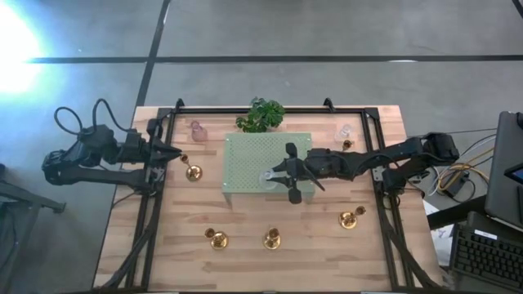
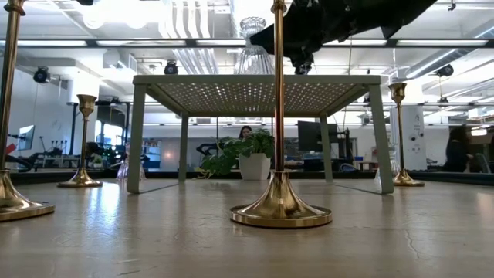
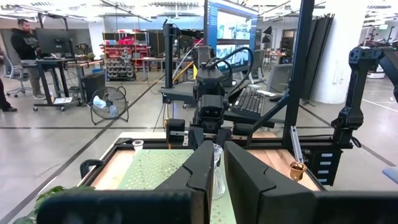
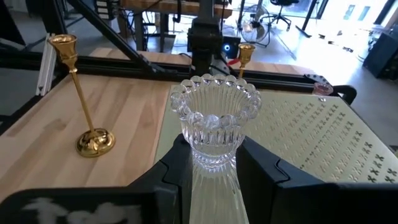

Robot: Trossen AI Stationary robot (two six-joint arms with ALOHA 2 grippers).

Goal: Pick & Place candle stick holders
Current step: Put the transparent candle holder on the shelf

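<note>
My right gripper (image 1: 272, 175) reaches in from the table's right over the pale green perforated stand (image 1: 245, 155). It is shut on a clear glass candle stick holder (image 4: 214, 118) with a beaded rim. Gold holders stand upright on the wooden table on their round bases: one left of the stand (image 1: 194, 172), three along the near side (image 1: 216, 238) (image 1: 272, 239) (image 1: 350, 218), and one at the far right (image 1: 347, 144). A pink glass holder (image 1: 197, 129) and another clear one (image 1: 345, 131) stand near the far edge. My left gripper (image 1: 173, 153) waits shut at the table's left. My right gripper pinches the glass holder's ribbed neck (image 4: 213, 163), just below the beaded cup, between its two fingers (image 4: 261, 171). The fingers come nearly level from the table's right. The holder stands upright over the stand's top (image 2: 255, 79); whether its foot rests on it I cannot tell.
A leafy green plant (image 1: 261, 114) stands at the stand's far edge. Black frame rails (image 1: 153, 212) run along the table's left, right and far sides. Bare wood lies between the stand and the near row of gold holders.
</note>
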